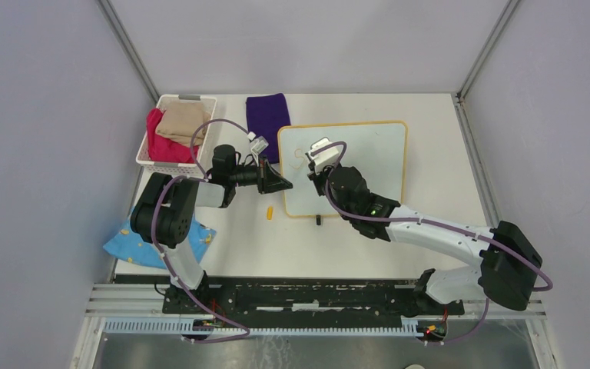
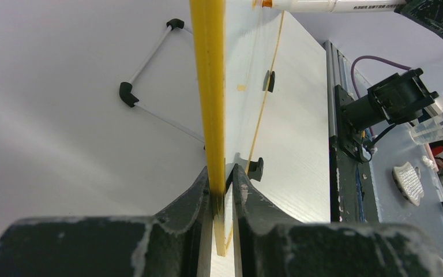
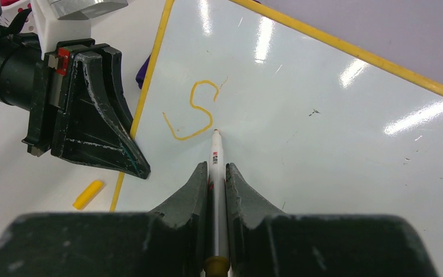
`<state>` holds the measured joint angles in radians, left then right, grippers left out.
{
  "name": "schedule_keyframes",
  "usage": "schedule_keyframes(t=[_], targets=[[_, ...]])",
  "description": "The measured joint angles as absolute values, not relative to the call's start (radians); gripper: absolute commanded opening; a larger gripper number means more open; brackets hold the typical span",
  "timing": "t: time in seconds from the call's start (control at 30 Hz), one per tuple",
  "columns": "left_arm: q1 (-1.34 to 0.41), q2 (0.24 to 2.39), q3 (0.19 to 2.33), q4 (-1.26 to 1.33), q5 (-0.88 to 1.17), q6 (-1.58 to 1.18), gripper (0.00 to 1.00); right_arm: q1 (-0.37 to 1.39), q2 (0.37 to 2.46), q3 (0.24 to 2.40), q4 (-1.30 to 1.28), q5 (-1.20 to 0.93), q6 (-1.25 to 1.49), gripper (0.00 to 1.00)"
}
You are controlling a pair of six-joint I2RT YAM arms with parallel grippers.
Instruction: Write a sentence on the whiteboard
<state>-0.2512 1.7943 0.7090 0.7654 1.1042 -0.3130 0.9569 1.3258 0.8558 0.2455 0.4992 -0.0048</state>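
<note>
The whiteboard [image 1: 372,157] lies on the table, white with a yellow-orange frame. My left gripper [image 1: 283,184] is shut on its left frame edge [image 2: 209,86], jaws clamped either side [image 2: 221,173]. My right gripper [image 1: 320,175] is shut on a white marker [image 3: 216,158], jaws tight around its barrel [image 3: 213,171]. The marker's tip touches the board [image 3: 334,150] just right of an orange-yellow "S" [image 3: 194,112] with a short tail. That single letter is all of the sentence that shows. The marker also shows at the top of the left wrist view [image 2: 334,6].
A yellow marker cap [image 1: 270,212] lies on the table left of the board, also in the right wrist view [image 3: 87,194]. A white basket [image 1: 170,164] with red and tan cloths stands far left. A purple cloth [image 1: 268,115] lies behind the board, a blue cloth [image 1: 134,244] near left.
</note>
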Motion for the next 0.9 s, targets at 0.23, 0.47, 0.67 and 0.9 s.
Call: schedule_keyframes(t=[0.23,0.47,0.67,0.9], targets=[[-0.251,1.794,0.712,0.759,1.103,-0.313,0.02,0.955,1.327,0.856,0.246,0.498,-0.004,0.00],[-0.253,1.794,0.714,0.753,1.102,-0.312,0.02,0.954,1.325,0.848,0.251,0.498,0.002,0.00],[-0.254,1.794,0.714,0.752,1.102,-0.312,0.02,0.955,1.309,0.818,0.253,0.488,0.022,0.00],[-0.255,1.794,0.715,0.745,1.103,-0.302,0.02,0.954,1.300,0.802,0.252,0.473,0.030,0.00]])
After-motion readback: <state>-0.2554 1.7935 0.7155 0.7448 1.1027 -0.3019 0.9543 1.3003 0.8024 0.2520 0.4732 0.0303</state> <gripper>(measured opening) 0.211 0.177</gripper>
